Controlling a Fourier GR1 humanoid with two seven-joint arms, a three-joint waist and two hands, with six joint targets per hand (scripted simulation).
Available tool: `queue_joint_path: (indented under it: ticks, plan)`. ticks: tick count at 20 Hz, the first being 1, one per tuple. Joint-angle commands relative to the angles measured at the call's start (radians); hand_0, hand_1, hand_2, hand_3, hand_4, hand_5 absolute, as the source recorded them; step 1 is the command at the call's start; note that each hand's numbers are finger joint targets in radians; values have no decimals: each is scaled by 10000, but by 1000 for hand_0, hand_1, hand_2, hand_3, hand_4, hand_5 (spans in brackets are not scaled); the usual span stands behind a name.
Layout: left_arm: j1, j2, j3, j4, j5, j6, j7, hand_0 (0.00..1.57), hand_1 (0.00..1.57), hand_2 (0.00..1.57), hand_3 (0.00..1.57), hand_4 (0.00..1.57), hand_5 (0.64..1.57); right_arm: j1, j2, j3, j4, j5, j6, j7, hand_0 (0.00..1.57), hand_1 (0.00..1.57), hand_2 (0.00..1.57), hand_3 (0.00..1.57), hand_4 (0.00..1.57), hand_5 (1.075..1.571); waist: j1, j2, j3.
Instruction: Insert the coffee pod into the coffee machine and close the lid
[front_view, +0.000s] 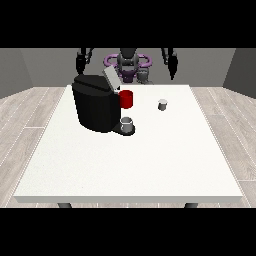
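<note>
Lighting, front view: I see even, diffuse light with no single source I can place. The table (150, 165) top reads bright white, without glare. Shadows: I note only a soft dark patch on the tabletop under the coffee machine (96, 107), whose black body shows little surface detail. Walls and floor are a dimmer grey. Table edges stay straight; I find no bending at the borders.

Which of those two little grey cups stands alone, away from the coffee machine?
The small grey cup toward the view's right stands alone on the table. The other grey cup sits on the black coffee machine's base.
</note>
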Motion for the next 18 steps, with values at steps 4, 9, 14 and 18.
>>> queue_joint_path:
  ticks: [4, 9, 14, 18]
  plan:
    - [151, -270, -470, 33, 268, -611, -277, 0, 0, 0, 0, 724, 1571, 206, -166, -386, 174, -611, 530, -121, 0, 0, 0, 0, 328, 1571, -247, -338, 246]
    - [585, 24, -623, 359, 575, -1648, -1170, 0, 0, 0, 0, 695, 1571, -166, 792, -469, 66, -601, -608, -642, 0, 0, 0, 0, 282, 1571, -110, -271, 243]
    - [156, 990, -165, 817, -238, -1698, -827, 0, 0, 0, 0, 547, 1571, 300, 860, -81, 37, -512, -286, -1111, 0, 0, 0, 0, 358, 1571, -351, -253, 245]
    - [-287, 1388, -476, 1094, -1783, -894, -380, 0, 0, 0, 0, 0, 1571, -153, 359, -694, 412, -1063, 275, -1527, 0, 0, 0, 0, 337, 1571, -645, 333, 248]
